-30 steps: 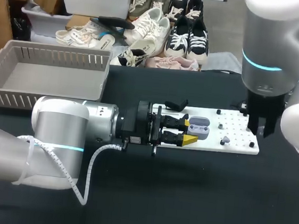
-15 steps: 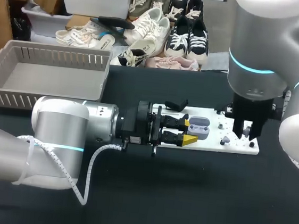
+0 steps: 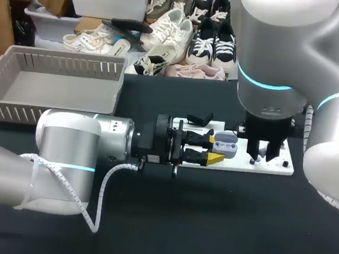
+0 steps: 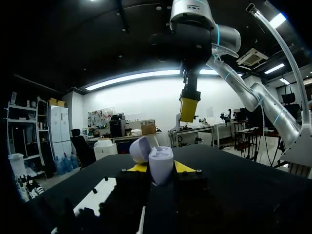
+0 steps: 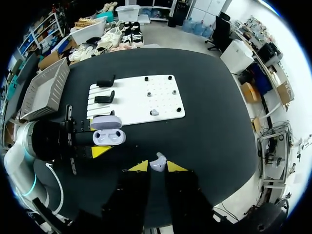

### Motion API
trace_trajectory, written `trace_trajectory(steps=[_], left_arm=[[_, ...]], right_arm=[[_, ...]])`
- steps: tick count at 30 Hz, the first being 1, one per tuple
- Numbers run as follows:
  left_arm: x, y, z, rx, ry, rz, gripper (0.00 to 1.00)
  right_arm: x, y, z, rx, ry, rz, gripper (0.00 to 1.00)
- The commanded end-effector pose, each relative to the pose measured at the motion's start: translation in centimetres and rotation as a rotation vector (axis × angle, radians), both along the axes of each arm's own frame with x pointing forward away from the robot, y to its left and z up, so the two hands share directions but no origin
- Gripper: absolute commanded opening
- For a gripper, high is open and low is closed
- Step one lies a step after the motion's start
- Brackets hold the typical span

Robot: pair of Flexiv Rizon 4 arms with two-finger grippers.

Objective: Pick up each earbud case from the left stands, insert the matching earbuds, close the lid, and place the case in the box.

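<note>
My left gripper (image 3: 213, 147) reaches in level from the left and is shut on a pale grey earbud case (image 3: 224, 147) with its lid (image 3: 226, 136) swung open. In the left wrist view the case (image 4: 160, 165) sits upright between the yellow tips of that gripper (image 4: 161, 168). My right gripper (image 3: 262, 155) hangs over the white stand board (image 3: 280, 168), just right of the case. The right wrist view shows my right gripper (image 5: 157, 166) shut on a small white earbud (image 5: 158, 162), with the open case (image 5: 108, 137) ahead and to one side of it.
Two black stands (image 5: 104, 82) stand on the white board (image 5: 131, 100), and another earbud (image 5: 154, 112) rests on a peg there. A grey slotted box (image 3: 55, 61) stands at the back left of the black table.
My right arm has swung left across the board, bringing its gripper close to the open case. The left arm and the case have stayed still.
</note>
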State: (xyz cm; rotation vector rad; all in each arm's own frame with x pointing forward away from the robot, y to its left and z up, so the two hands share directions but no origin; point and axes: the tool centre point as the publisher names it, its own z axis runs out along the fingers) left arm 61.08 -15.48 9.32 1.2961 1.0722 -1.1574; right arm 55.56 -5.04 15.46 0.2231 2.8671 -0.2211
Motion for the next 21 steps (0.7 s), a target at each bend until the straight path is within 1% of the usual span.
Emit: trace_trajectory(steps=[1, 14, 15, 16, 21], left_arm=[[-0.1, 0.0, 0.0, -0.001, -0.001, 0.005, 0.0], [-0.1, 0.0, 0.0, -0.001, -0.001, 0.005, 0.0], [-0.1, 0.0, 0.0, -0.001, -0.001, 0.005, 0.0], [-0.1, 0.0, 0.0, -0.001, -0.001, 0.005, 0.0], [-0.1, 0.0, 0.0, -0.001, -0.001, 0.005, 0.0]], right_arm=[[0.4, 0.5, 0.1, -0.008, 0.01, -0.004, 0.0], [0.4, 0.5, 0.1, -0.008, 0.01, -0.004, 0.0], [0.3, 0.5, 0.2, 0.015, 0.006, 0.002, 0.0], [0.2, 0.9, 0.4, 0.03, 0.0, 0.01, 0.0], [0.3, 3.1, 0.6, 0.037, -0.018, 0.037, 0.0]])
